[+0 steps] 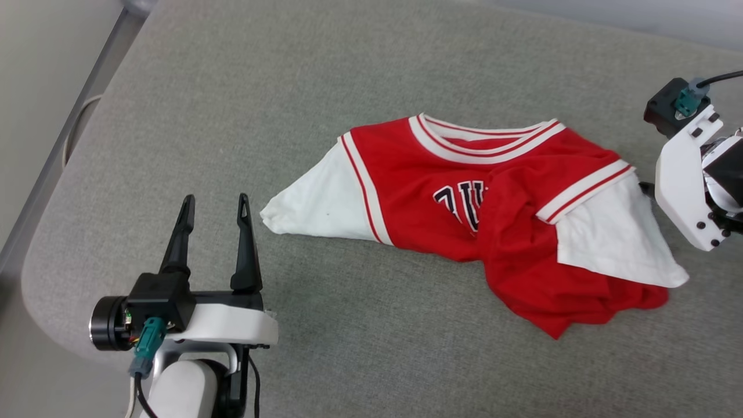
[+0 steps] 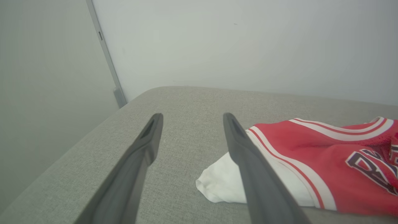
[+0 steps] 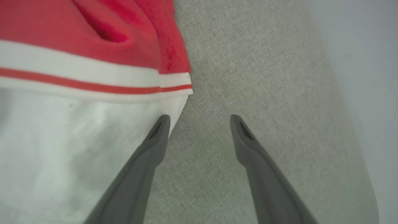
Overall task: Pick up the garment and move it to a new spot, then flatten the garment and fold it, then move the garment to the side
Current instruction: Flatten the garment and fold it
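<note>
The garment [image 1: 418, 191] has black letters [image 1: 461, 203] with white edges just below its collar [image 1: 482, 142], but they are partly hidden, so no word can be read.

The garment [image 1: 464, 197] lies on the surface [image 1: 290, 104], between the left gripper [image 1: 215, 204] and right gripper [image 3: 200, 119].

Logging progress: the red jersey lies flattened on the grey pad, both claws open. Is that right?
Not flattened: the head view shows the jersey bunched, red cloth folded over its lettering. It does lie on the grey pad, with the left claw and right claw open.
</note>
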`<state>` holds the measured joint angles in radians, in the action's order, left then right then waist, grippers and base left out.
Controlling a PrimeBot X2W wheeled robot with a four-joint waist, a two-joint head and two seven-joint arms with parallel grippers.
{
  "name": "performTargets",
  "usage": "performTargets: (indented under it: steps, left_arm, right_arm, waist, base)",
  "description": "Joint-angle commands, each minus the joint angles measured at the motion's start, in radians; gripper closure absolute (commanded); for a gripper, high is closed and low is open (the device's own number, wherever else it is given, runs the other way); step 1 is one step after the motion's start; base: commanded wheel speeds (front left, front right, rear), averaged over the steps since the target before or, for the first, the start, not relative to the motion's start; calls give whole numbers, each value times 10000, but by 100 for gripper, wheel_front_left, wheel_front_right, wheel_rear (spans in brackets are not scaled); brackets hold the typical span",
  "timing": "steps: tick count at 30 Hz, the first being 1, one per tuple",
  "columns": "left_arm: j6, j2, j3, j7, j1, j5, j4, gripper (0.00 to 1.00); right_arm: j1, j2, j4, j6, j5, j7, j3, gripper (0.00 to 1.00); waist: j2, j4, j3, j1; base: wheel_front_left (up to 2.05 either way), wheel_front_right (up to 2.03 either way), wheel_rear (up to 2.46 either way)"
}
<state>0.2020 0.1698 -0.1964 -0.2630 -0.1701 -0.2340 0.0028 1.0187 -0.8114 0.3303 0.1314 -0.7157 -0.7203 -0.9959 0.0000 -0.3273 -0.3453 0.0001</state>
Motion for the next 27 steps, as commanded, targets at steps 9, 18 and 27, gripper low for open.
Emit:
performTargets:
  steps: [9, 18, 27]
  left_arm:
    - [-675, -839, 539, -24, -467, 709, 105, 0]
    - [-933, -1105, 881, -25, -561, 1083, 59, 0]
    - [-1087, -1158, 1229, -25, -258, 1378, 189, 0]
  right_arm:
    - [346, 75, 617, -2, -977, -520, -2089, 0]
    - [-122, 62, 680, 57, -1428, -1002, -3201, 100]
    - [713, 77, 452, 3, -1235, 1397, -2912, 100]
  waist:
    - [0, -552, -1004, -1]
    - [0, -511, -1166, -1]
    - [0, 92, -538, -1]
  base:
    - [0, 0, 0]
    - [0, 0, 0]
    - [0, 0, 0]
